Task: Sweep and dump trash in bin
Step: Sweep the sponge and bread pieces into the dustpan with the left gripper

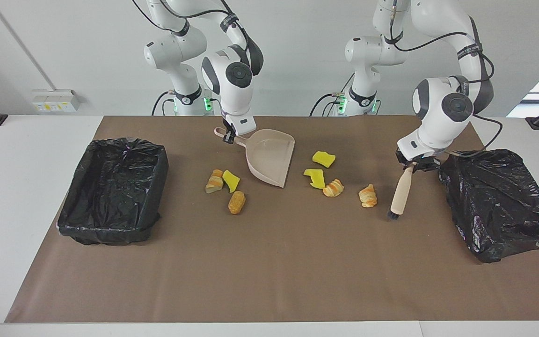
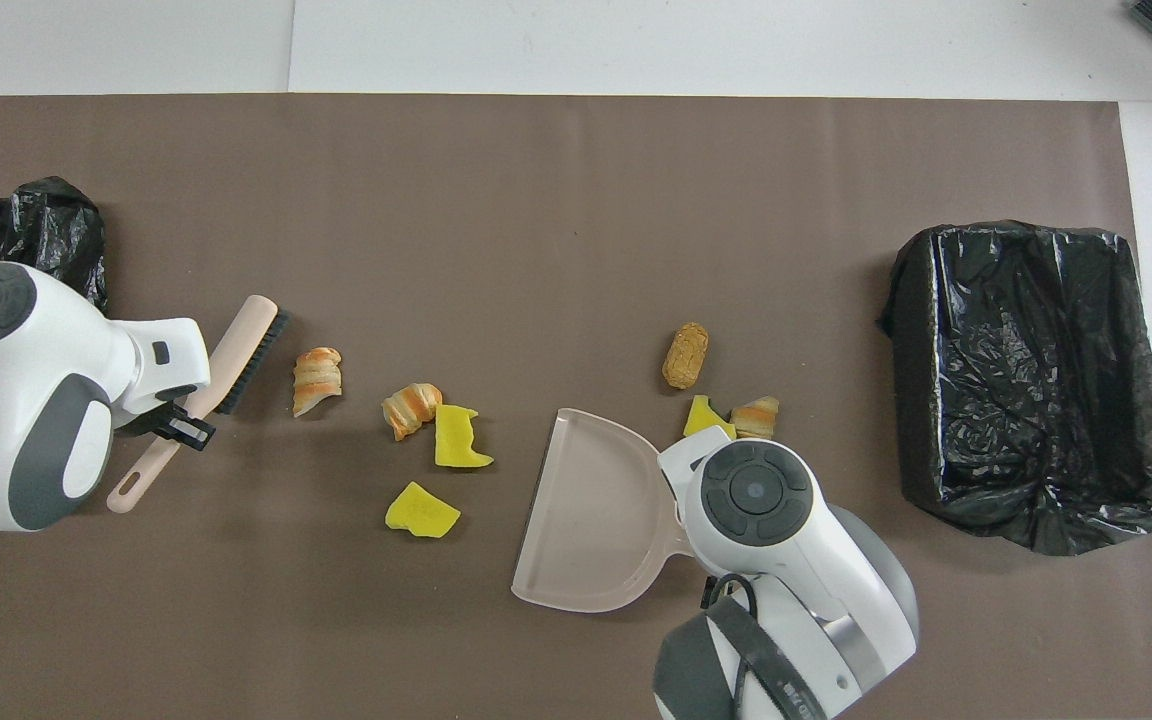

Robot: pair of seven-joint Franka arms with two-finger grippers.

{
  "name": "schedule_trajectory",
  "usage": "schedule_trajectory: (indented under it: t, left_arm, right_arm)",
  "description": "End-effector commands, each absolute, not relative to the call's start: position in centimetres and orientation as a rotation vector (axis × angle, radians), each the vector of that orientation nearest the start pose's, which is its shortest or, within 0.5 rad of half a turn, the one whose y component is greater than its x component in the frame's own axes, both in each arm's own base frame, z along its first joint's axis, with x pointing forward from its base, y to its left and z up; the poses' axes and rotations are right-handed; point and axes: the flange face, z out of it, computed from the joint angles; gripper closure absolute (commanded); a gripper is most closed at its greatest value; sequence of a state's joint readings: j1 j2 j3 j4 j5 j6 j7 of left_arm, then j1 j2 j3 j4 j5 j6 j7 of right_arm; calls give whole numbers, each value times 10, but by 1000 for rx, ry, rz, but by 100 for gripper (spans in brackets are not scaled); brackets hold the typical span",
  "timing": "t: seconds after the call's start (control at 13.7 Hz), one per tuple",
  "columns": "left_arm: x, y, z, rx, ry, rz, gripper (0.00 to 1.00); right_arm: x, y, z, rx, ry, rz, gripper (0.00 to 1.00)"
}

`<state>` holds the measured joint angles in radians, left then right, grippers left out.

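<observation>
Seven trash pieces (image 1: 332, 188) lay unswept, and the left gripper (image 1: 413, 164), clamped on the brush (image 1: 400, 192), risked scattering them past the dustpan (image 1: 269, 157), itself clamped by the right gripper (image 1: 228, 135).

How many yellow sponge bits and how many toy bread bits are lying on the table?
Yellow sponge bits: 3, one, one, one
Toy bread bits: 4, one, one, one, one
Total: 7
</observation>
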<state>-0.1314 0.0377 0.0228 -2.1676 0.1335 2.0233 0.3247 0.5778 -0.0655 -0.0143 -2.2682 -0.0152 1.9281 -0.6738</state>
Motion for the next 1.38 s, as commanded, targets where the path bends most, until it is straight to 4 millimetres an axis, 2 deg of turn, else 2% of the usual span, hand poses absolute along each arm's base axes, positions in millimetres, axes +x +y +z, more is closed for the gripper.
schedule_trajectory:
  t: [0.0, 0.15, 0.44, 0.65, 0.87, 1.02, 1.09, 1.16, 1.31]
  left_arm:
    - [499, -99, 361, -2942, 678, 254, 100]
    - [478, -150, 348, -2917, 708, 277, 100]
    - [439, -227, 348, -2959, 759, 308, 100]
    - [397, -284, 353, -2956, 917, 330, 100]
    - [353, -330, 365, -2954, 1022, 361, 100]
    - [332, -354, 374, -2953, 969, 364, 100]
    - [332, -358, 380, -2965, 933, 356, 100]
    - [329, -353, 385, -2951, 908, 401, 100]
    - [322, -337, 409, -2961, 806, 444, 100]
  right_arm:
    - [398, 251, 368, -2554, -1801, 423, 100]
    - [398, 251, 368, -2552, -1803, 423, 100]
    - [399, 250, 368, -2555, -1799, 423, 100]
    - [398, 251, 368, -2552, -1803, 423, 100]
    - [398, 251, 368, -2552, -1803, 423, 100]
    - [399, 250, 368, -2553, -1801, 423, 100]
    - [398, 251, 368, -2552, -1803, 423, 100]
    - [398, 251, 368, -2552, -1803, 425, 100]
    - [398, 250, 368, -2553, -1800, 425, 100]
